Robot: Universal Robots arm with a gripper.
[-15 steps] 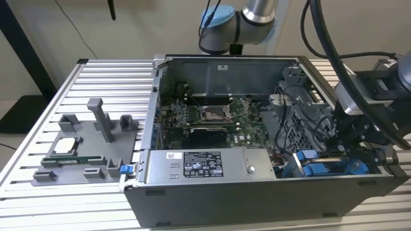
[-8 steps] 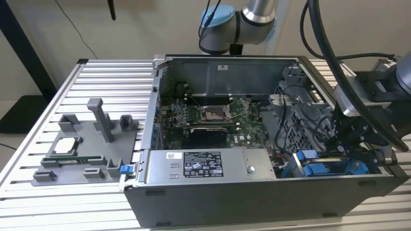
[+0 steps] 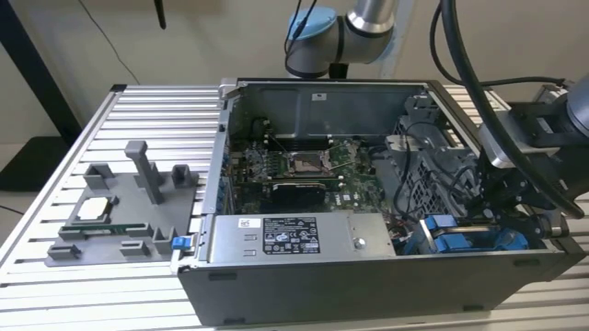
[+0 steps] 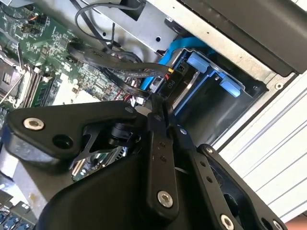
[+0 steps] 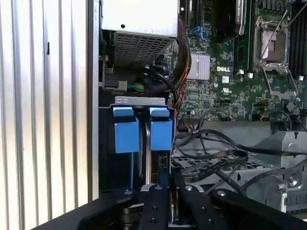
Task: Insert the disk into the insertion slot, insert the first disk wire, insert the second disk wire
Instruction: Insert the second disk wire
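In the exterior view the arm reaches into the open case (image 3: pixel 304 207) at the slot (image 3: pixel 470 238), near the blue tabs.

In the second wrist view the gripper (image 4: pixel 158 108) has its fingers close together, beside the disk (image 4: pixel 180 84) that sits in the slot.

In the first wrist view the gripper (image 5: pixel 165 179) stands just before the disk's edge (image 5: pixel 154 160); I cannot tell if it grips a wire.

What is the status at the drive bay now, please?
Hand low over the insertion slot. Disk seated between blue tabs. Black cables lie beside.
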